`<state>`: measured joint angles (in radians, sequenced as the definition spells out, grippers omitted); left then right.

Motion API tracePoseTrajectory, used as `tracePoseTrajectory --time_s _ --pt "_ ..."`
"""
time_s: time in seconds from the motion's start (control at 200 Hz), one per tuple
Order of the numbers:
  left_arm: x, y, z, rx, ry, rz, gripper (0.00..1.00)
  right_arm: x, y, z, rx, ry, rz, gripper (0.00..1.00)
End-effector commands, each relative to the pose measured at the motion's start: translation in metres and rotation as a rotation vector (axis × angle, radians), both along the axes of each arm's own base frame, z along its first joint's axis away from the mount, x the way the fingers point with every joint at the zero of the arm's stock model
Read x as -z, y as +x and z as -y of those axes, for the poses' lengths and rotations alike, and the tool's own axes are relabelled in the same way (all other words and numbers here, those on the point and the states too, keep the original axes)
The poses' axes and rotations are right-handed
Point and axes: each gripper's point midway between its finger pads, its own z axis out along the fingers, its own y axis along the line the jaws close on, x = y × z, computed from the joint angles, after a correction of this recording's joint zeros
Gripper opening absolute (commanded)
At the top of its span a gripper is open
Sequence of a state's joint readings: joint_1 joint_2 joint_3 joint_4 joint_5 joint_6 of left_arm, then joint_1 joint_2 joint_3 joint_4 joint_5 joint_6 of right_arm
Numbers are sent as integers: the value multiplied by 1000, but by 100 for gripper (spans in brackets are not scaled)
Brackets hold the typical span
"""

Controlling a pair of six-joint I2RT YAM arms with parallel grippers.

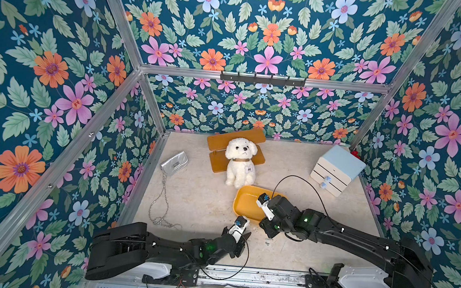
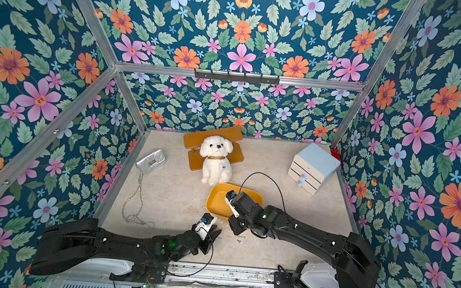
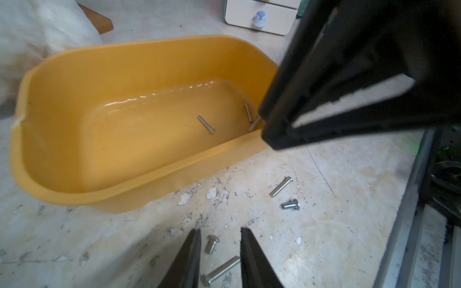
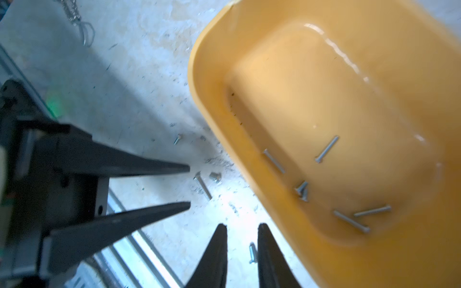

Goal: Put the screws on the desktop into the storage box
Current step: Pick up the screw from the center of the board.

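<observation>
The yellow-orange storage box [image 1: 244, 200] sits mid-desktop [image 1: 190, 198] and holds several screws [image 4: 326, 149] along its floor [image 3: 205, 124]. My left gripper [image 3: 220, 230] is open and low over the desktop just in front of the box. A short screw [image 3: 212, 244] and a long bolt [image 3: 219, 270] lie loose between its fingers. Two more screws [image 3: 280, 187] lie to its right. My right gripper [image 4: 242, 225] is open beside the box's near rim [image 4: 212, 87], above one screw [image 4: 252, 253] on the table. It holds nothing. The two grippers [image 1: 247, 234] are close together.
A white plush dog [image 1: 240, 162] on an orange bench [image 1: 236, 139] sits behind the box. A silver purse [image 1: 173, 161] with its chain [image 1: 161, 201] lies at the left. A white drawer cabinet [image 1: 335, 171] stands at the back right. An aluminium rail [image 1: 254, 278] bounds the front edge.
</observation>
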<state>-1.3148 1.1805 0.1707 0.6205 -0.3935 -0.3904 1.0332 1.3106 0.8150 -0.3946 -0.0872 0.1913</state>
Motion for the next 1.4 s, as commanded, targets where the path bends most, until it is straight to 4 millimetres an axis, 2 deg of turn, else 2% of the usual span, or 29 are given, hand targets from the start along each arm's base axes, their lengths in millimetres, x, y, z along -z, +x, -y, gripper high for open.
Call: tracePoseTrajectory --time_s 0.0,0.065,0.2,0.45,0.71,0.775,0.8,1.22,1.395 --pt "-7 9 -18 -69 -51 18 31 0 -20 -18 -61 73 -56 27" --pt "-12 8 -24 -62 -115 13 36 6 -30 -25 -91 69 -68 28" --pt "-18 11 -37 -71 -176 13 38 19 -44 -38 -153 19 -74 31" --pt "-15 12 -38 -69 -172 8 40 50 -36 -40 -143 -114 -61 32" --pt "-14 14 -42 -87 -174 14 42 68 -36 -42 -157 -193 -65 31" --pt "-14 14 -44 -91 -174 15 42 66 -34 -43 -155 -196 -58 31" --pt "-15 14 -44 -93 -176 16 42 78 -35 -40 -154 -230 -69 31" --pt "-10 15 -50 -116 -167 13 42 95 -33 -37 -157 -294 -84 24" --pt "-8 17 -52 -129 -161 9 43 100 -36 -25 -142 -337 -79 18"
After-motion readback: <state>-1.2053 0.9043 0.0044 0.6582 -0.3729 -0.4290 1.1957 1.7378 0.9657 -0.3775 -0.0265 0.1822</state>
